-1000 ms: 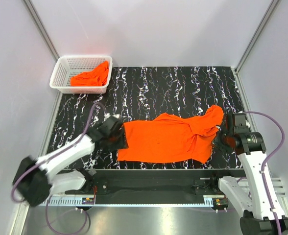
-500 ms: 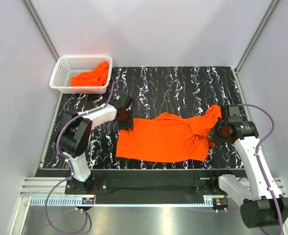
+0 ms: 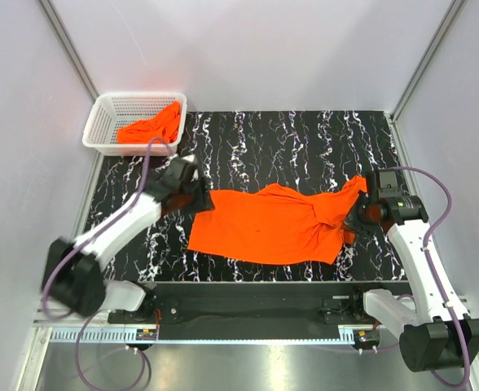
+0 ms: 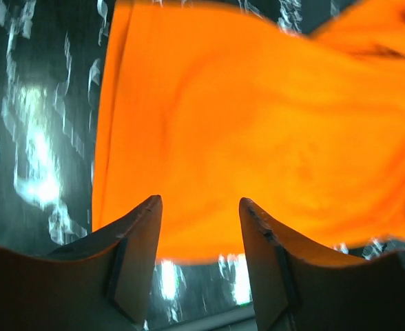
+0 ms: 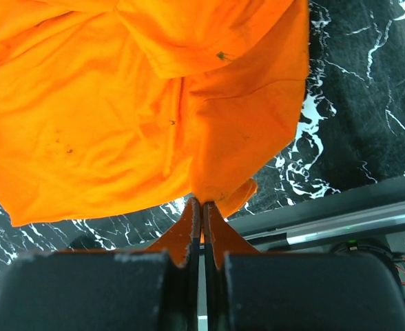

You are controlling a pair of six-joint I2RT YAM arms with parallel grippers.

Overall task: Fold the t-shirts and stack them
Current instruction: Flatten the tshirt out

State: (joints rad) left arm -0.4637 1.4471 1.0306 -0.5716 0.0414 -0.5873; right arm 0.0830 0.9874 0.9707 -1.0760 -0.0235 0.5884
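An orange t-shirt point(image 3: 272, 226) lies spread and wrinkled across the black marble table point(image 3: 305, 147). It fills the left wrist view point(image 4: 257, 117) and the right wrist view point(image 5: 120, 117). My left gripper point(image 3: 202, 199) is at the shirt's far left corner. Its jaws are open and empty above the cloth edge point(image 4: 200, 203). My right gripper point(image 3: 356, 220) is shut on a bunched fold at the shirt's right end point(image 5: 202, 201). A second orange t-shirt point(image 3: 151, 129) lies crumpled in the white mesh basket point(image 3: 101, 122).
The basket stands at the table's far left corner. Grey walls enclose the table on three sides. The table's near metal rail point(image 5: 340, 224) runs on the near side of my right gripper.
My left arm has swung from the shirt's near left edge up to its far left corner. The shirt's left edge has shifted slightly left. My right gripper keeps its hold and has barely moved.
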